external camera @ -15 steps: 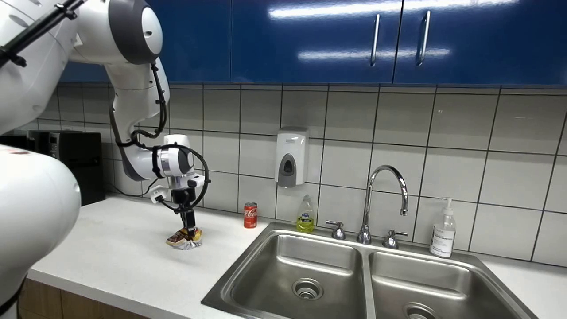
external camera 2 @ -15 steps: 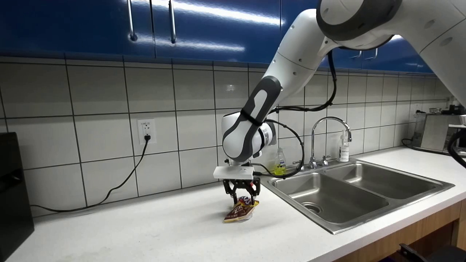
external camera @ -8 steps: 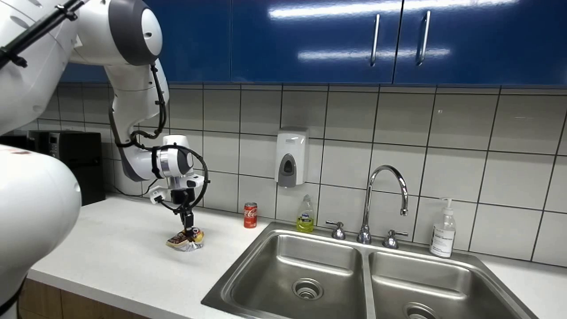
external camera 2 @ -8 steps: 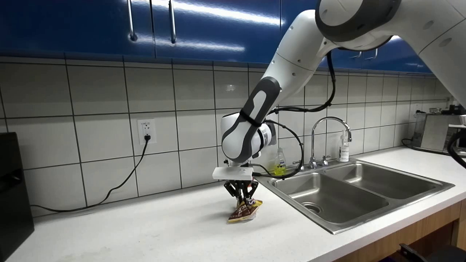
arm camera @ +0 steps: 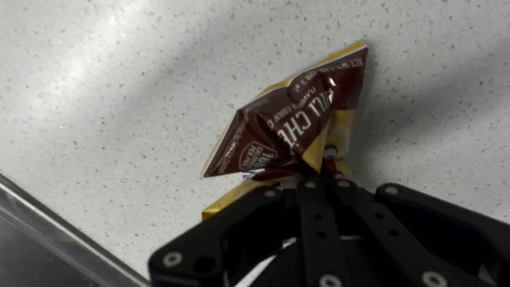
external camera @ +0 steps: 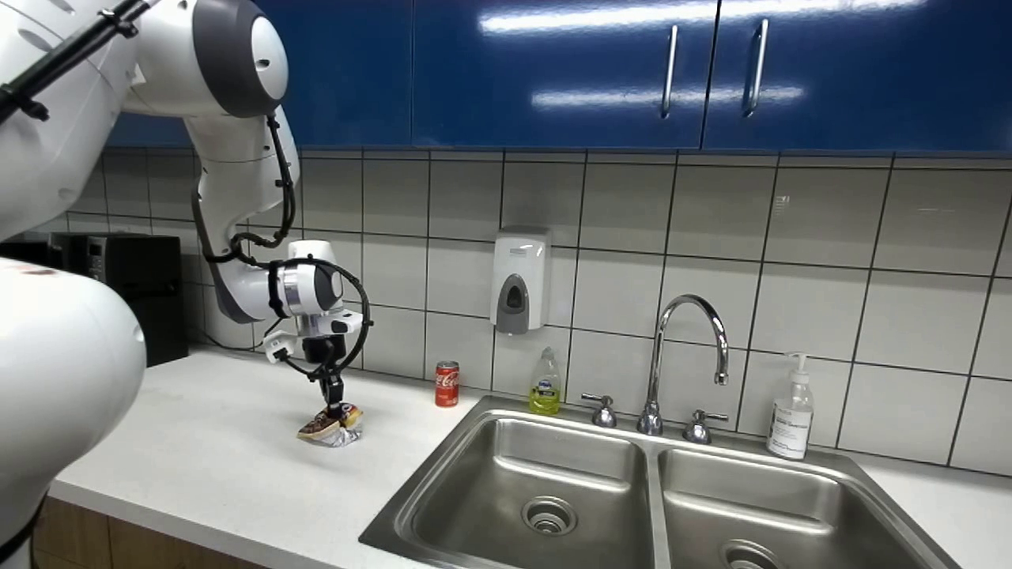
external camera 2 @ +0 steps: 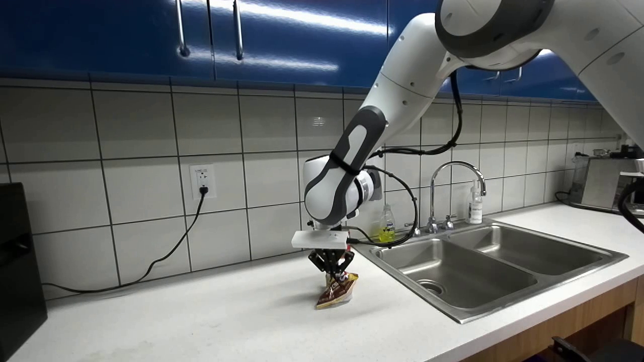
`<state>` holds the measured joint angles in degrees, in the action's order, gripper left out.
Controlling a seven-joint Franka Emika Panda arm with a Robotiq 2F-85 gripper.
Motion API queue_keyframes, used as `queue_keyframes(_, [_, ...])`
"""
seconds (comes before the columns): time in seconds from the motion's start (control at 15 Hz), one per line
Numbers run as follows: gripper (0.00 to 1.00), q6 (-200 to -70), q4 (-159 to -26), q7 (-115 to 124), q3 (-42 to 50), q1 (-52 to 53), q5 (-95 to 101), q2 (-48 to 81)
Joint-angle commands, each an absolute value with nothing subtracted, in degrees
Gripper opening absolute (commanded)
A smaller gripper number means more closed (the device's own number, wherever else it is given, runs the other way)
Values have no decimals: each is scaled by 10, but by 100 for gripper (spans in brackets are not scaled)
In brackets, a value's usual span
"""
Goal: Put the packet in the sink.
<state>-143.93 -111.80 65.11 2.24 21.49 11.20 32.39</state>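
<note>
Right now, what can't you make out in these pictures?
Snack packet: pinched middle, hidden by the hand in the wrist view.
Double-basin sink: part of one drain, cut off by the picture's bottom edge in an exterior view.
Pump bottle: small print, too tiny in both exterior views.
Black appliance: left side, cropped by the edge in an exterior view.

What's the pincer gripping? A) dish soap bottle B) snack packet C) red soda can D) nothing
B: the wrist view shows the snack packet creased into folds that gather at the tip of the closed pincer.
</note>
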Motion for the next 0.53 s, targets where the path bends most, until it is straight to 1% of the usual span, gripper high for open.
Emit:
queue_keyframes(0.0, [0, -1431, -1108, 660, 28, 222, 118, 319])
queue_keyframes(0.47, [0, -1419, -1111, 648, 26, 219, 126, 273])
